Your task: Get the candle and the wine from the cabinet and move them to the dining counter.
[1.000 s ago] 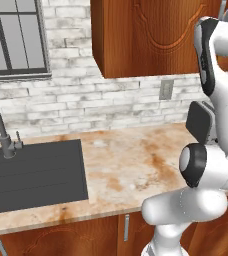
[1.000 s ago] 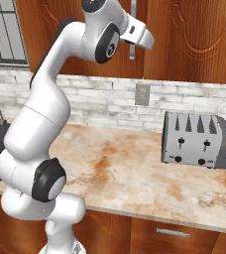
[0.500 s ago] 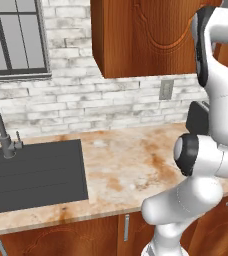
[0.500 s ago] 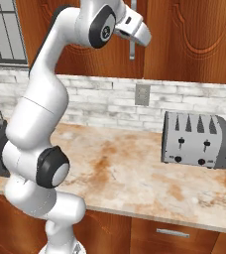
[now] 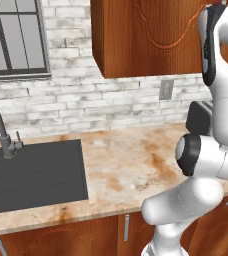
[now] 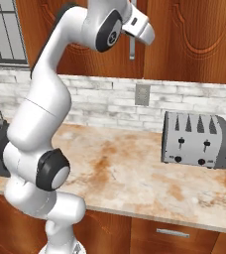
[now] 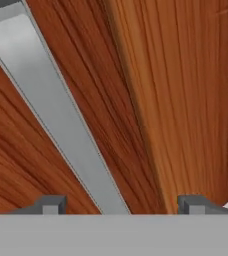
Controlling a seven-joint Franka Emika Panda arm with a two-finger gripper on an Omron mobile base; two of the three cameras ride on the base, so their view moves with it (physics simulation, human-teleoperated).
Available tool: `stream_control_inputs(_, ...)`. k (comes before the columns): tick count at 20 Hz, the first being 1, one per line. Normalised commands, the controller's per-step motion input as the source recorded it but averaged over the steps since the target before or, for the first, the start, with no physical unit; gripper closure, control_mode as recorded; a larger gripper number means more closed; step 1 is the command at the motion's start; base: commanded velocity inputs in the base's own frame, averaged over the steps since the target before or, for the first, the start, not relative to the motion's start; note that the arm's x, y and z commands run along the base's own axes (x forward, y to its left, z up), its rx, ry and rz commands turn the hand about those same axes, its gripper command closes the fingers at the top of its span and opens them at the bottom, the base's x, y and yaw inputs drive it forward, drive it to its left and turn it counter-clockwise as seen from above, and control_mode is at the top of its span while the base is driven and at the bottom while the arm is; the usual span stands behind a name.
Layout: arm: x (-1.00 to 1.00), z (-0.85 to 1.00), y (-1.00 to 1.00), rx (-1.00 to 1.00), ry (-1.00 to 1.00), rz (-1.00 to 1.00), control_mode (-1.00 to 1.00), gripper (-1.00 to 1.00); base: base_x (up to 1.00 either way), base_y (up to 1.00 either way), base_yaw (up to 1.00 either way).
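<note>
Kitchen, early in the job: the cabinet (image 5: 151, 37) doors are shut, so the candle and the wine, presumably behind them, are yet to be fetched, and nothing has reached the dining counter. By that reading, every step of the carrying is left, beginning with opening a door.

Left to right across the base views: a black sink (image 5: 33, 172) with its faucet (image 5: 1, 132) sits in the marbled countertop (image 5: 136, 165), bare stone runs past the robot's white arm (image 6: 45, 129), and a silver toaster (image 6: 197, 141) stands against the brick wall beneath a socket (image 6: 142, 94).

Above, the arm is raised to the cabinet front. In the hand view the gripper (image 7: 121, 205) is spread wide, its two dark tips standing either side of the silver bar handle (image 7: 56, 107), which runs slantwise between them. The jaws grip nothing; whether a tip touches the handle or the wood cannot be told. In the right base view the handle (image 6: 132, 47) hangs just beside the hand, so a pull on the door looks to be the move in hand.
</note>
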Motion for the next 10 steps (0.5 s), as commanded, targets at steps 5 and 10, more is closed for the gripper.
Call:
stream_control_inputs(5, 0.38, -0.18, 0.13, 0.08, -0.30, 0.00, -1.00, -1.00, 0.00, 0.00, 0.00)
stream_control_inputs(10, 0.55, -0.22, 0.03, 0.18, -0.26, 0.00, -1.00, -1.00, 0.00, 0.00, 0.00)
